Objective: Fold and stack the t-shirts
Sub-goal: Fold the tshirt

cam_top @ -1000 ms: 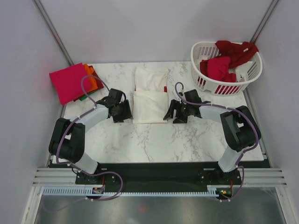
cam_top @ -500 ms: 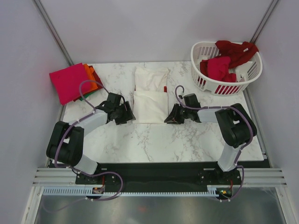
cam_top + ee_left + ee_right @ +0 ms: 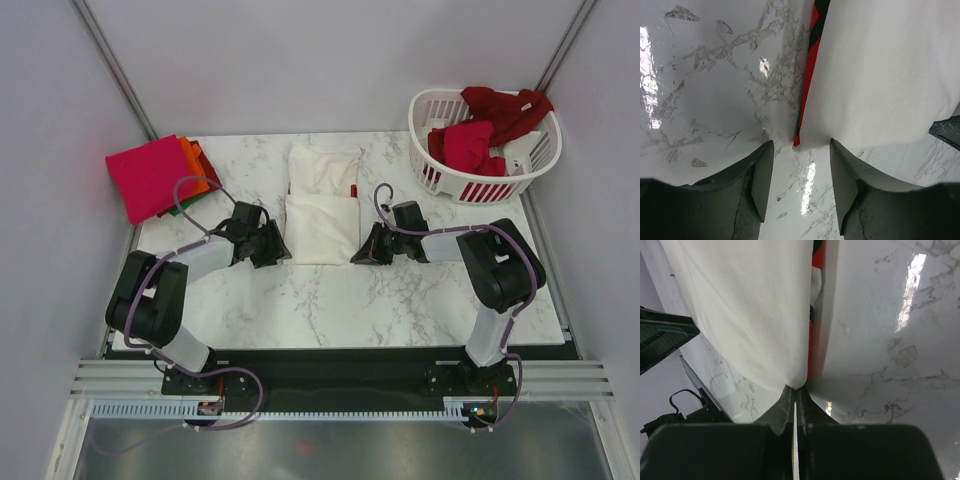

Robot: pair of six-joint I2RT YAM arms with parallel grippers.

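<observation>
A cream-white t-shirt (image 3: 322,205) lies partly folded at the table's middle, with a red strip (image 3: 807,75) showing under its edge. My left gripper (image 3: 272,246) sits at its near left corner. In the left wrist view the left gripper (image 3: 800,167) is open, and the cloth (image 3: 880,75) corner lies just at the fingertips. My right gripper (image 3: 362,252) is at the near right corner. The right wrist view shows it (image 3: 796,390) shut on that corner of the cloth (image 3: 750,305). Folded t-shirts (image 3: 152,176) are stacked at the back left, magenta on top of orange and green.
A white slatted basket (image 3: 523,165) stands at the back right with red t-shirts (image 3: 470,146) heaped in it. Grey walls close in the table on the left, back and right. Both arm bases are at the near edge.
The right gripper has dropped to the shirt's near right corner and shut on it. The left gripper has slid in toward the near left corner, its jaws a little narrower.
</observation>
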